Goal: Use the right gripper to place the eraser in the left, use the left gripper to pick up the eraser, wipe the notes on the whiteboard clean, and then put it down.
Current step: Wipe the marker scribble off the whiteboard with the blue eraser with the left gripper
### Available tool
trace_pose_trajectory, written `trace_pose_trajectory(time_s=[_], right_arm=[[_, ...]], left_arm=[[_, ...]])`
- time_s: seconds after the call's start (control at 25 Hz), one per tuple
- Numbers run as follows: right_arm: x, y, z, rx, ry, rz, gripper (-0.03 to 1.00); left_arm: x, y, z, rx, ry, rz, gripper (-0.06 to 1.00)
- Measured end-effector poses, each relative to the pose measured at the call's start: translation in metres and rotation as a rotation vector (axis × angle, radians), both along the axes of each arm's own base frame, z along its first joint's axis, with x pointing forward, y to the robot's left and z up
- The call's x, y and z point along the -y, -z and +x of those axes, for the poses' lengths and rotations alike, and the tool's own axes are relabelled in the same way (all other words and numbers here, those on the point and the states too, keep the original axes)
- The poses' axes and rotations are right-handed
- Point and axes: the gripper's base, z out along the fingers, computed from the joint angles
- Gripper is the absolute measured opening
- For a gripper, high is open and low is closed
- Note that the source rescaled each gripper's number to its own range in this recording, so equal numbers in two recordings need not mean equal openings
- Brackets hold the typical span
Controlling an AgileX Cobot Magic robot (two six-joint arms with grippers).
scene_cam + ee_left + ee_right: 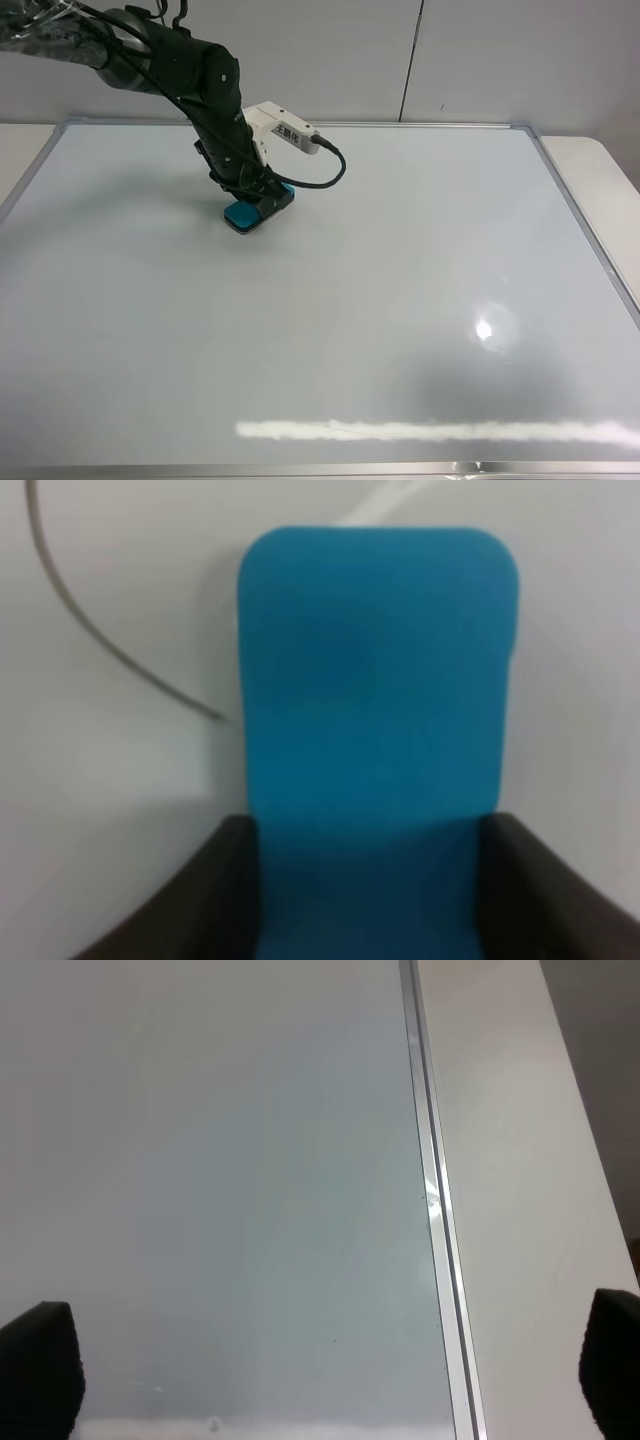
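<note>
Jaws of the left gripper [256, 205] are closed on the long sides of the one eraser [242, 216]. Its teal top faces up, and it sits on the single whiteboard [400, 300], left of the board's middle and nearer its far edge. One white box [283, 132] with one black cable [338, 170] is fixed to that arm. Jaws of the right gripper [325, 1370] stand wide apart and grip nothing, hovering over the board's right frame strip [432, 1210], with the pale worktop [520, 1210] just beside the board.
</note>
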Motion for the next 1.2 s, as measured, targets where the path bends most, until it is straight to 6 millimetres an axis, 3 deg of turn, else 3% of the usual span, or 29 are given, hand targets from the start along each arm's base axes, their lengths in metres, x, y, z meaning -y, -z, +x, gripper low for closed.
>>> trace_pose_trajectory(time_s=[0.2,0.56,0.76,1.0,1.2], right_arm=[[0.000,0.000,0.000,0.000,0.000,0.000,1.00],[0.000,0.000,0.000,0.000,0.000,0.000,1.00],[0.000,0.000,0.000,0.000,0.000,0.000,1.00],[0.000,0.000,0.000,0.000,0.000,0.000,1.00],[0.000,0.000,0.000,0.000,0.000,0.000,1.00]], left_arm=[[-0.011,0.000,0.015,-0.015,-0.021,-0.020,0.01],[-0.055,-0.005,0.061,0.036,-0.080,-0.033,0.01],[-0.068,-0.008,0.073,0.026,-0.089,-0.022,0.01],[-0.053,-0.009,0.070,0.014,-0.048,-0.002,0.01],[-0.010,-0.007,0.052,-0.011,0.037,-0.001,0.01]])
